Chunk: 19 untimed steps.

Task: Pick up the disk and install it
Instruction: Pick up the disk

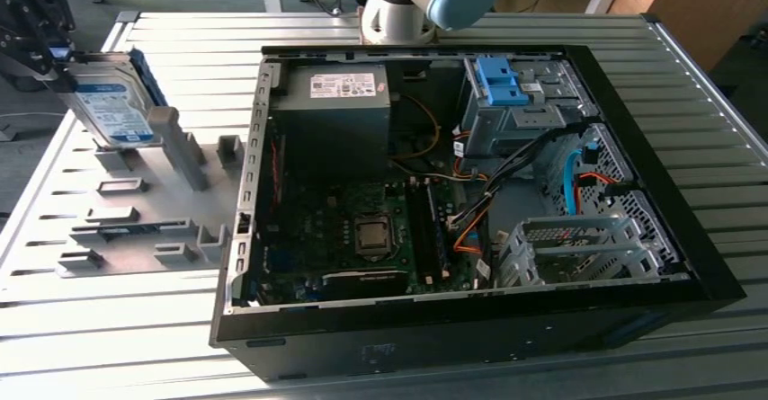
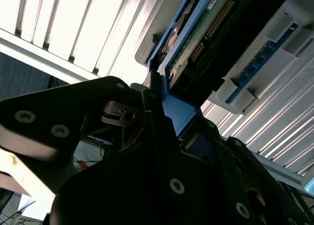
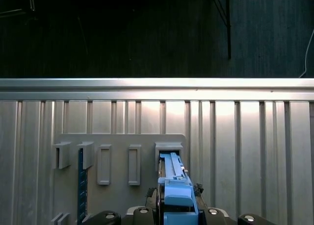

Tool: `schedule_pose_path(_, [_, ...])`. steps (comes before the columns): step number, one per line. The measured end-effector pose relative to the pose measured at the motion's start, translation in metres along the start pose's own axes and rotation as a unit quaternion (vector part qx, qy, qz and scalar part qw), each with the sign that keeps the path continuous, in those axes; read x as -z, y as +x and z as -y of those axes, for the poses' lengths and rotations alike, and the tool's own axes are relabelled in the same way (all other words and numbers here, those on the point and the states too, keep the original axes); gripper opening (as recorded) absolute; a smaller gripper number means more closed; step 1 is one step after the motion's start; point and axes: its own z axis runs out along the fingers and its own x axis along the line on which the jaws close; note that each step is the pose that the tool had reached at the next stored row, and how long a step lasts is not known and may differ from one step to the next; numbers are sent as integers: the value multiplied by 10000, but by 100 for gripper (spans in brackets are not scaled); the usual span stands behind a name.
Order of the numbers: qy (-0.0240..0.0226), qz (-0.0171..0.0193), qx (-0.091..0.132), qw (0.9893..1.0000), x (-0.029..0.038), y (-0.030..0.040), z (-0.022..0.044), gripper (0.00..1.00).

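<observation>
— Disk (image 1: 114, 103): upright, pinched by its top edge, hanging directly below the gripper (image 1: 63, 66)?
— Yes. Jaws closed tight on it, label facing outward. Lower edge right at a holder slot on the grey fixture plate (image 1: 168, 204) beneath; touching or just clear, cannot tell.
— Best handling, judging from this?
— Straight up, no tilt, no twist, edges kept off the slot walls. Open computer case (image 1: 480, 328) well away to one side of the gripper.

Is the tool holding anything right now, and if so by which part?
The tool holds the disk, gripping it by its upper end, with the disk standing upright.
</observation>
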Motion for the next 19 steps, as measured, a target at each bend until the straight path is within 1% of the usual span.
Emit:
schedule_pose_path(9, [0, 0, 0, 10000, 38, -2, -1, 36])
schedule_pose_path(19, [1, 0, 0, 10000, 96, -2, -2, 36])
